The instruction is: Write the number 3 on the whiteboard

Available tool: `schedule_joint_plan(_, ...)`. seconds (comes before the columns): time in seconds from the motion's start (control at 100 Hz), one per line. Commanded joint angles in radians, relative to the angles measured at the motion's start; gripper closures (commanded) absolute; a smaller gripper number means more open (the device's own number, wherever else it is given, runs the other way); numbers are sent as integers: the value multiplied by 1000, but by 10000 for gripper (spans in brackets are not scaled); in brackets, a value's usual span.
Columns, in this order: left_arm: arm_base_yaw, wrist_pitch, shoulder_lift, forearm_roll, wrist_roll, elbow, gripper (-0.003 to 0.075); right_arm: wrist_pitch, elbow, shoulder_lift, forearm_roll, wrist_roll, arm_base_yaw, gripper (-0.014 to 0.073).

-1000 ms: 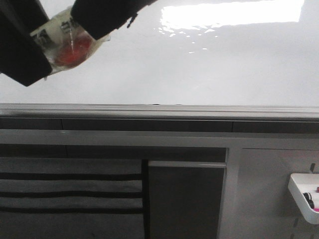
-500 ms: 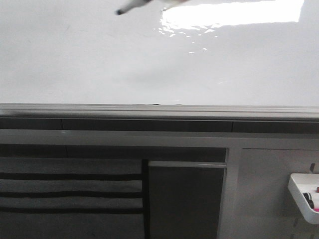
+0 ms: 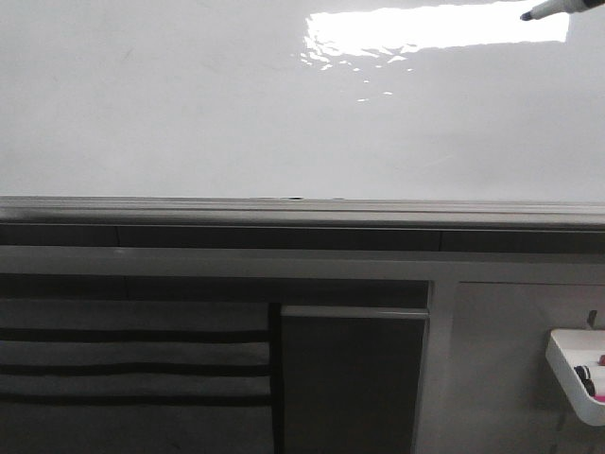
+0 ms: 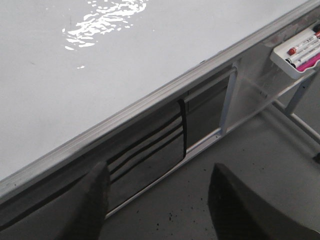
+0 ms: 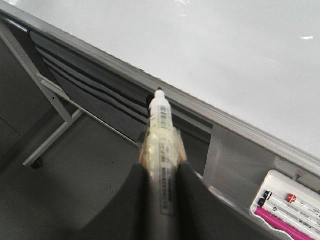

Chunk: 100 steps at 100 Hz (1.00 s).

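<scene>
The whiteboard (image 3: 236,113) is a large glossy white board with a grey edge rail (image 3: 302,210) and a bright rectangular glare. No digit 3 shows on it. Only a marker's dark tip (image 3: 553,9) shows at the top right of the front view. In the right wrist view my right gripper (image 5: 162,170) is shut on that white marker (image 5: 161,135), which points past the board's rail (image 5: 200,107). In the left wrist view my left gripper (image 4: 157,175) is open and empty, off the board's edge, over the floor. The whiteboard (image 4: 100,65) lies beside it.
A small white tray (image 3: 579,374) with spare markers hangs on the frame below the board at the right; it also shows in the left wrist view (image 4: 295,52) and the right wrist view (image 5: 287,207). A dark slatted panel (image 3: 132,364) sits under the rail.
The arm with the marker has swung from the top left to the top right of the front view. Only the marker's tip shows there now.
</scene>
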Motion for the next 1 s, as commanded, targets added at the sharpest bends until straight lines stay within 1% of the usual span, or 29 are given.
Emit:
schedule_joint_plan(0.0, 4, -95, -1, -16, -13, -22, 318, -87, -20, -12, 9, 4, -6, 600)
schedule_joint_plan(0.09, 4, -104, -1, -16, -13, -22, 318, -113, -20, -6, 24, 4, -6, 600)
schedule_joint_plan(0.21, 4, -104, -1, -16, -13, -22, 318, -120, -48, 65, 46, 22, -6, 600)
schedule_joint_plan(0.33, 4, -104, -1, -16, -13, -22, 318, -55, -142, 191, 46, 22, -6, 600)
schedule_joint_plan(0.44, 4, -104, -1, -16, -13, -22, 318, -11, -262, 321, 46, 22, -6, 600)
schedule_joint_plan(0.59, 4, -104, -1, -16, -13, -22, 318, 7, -428, 491, 56, 22, -3, 600)
schedule_joint_plan(0.71, 4, -104, -1, -16, -13, -22, 318, 5, -524, 602, 67, -12, 31, 600)
schedule_joint_plan(0.85, 4, -104, -1, -16, -13, -22, 318, -5, -592, 707, 67, -38, 51, 600)
schedule_joint_plan(0.99, 4, -104, -1, -16, -13, -22, 318, -55, -604, 767, 65, -40, 47, 600)
